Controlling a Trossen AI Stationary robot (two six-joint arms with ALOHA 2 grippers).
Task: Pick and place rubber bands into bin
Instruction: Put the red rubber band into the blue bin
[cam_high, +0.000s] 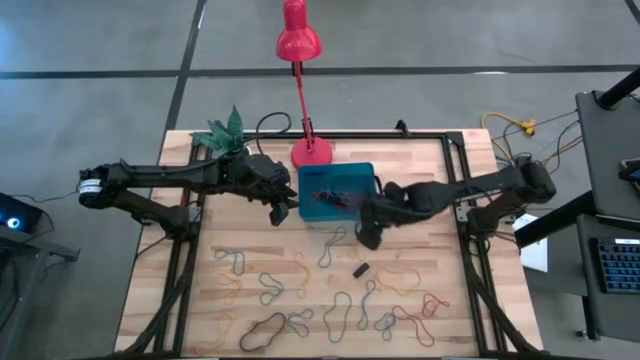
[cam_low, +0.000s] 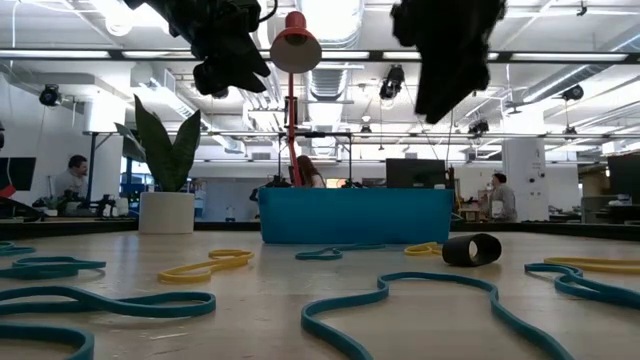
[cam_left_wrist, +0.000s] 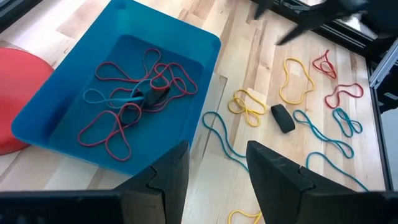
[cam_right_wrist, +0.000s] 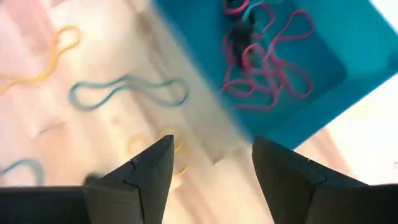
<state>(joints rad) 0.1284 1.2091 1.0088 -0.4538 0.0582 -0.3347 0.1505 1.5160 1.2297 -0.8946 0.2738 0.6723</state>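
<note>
The teal-blue bin (cam_high: 352, 172) stands at the table's far middle, with a tangle of red and blue rubber bands (cam_left_wrist: 137, 93) lying on its floor. Many more rubber bands (cam_high: 300, 300), in teal, yellow, red and black, lie flat on the wooden table nearer the front. My left gripper (cam_left_wrist: 214, 174) hangs open and empty above the bin's near left corner. Just off the bin's near right corner, my right gripper (cam_right_wrist: 211, 168) hangs above the table, also open with nothing between its fingers.
A red lamp's round base (cam_high: 311, 152) stands just behind the bin, and a potted plant (cam_high: 225, 132) is at the far left corner. A small black cylinder (cam_high: 361, 270) lies among the loose bands. Cables (cam_high: 520, 128) run off the table's far right.
</note>
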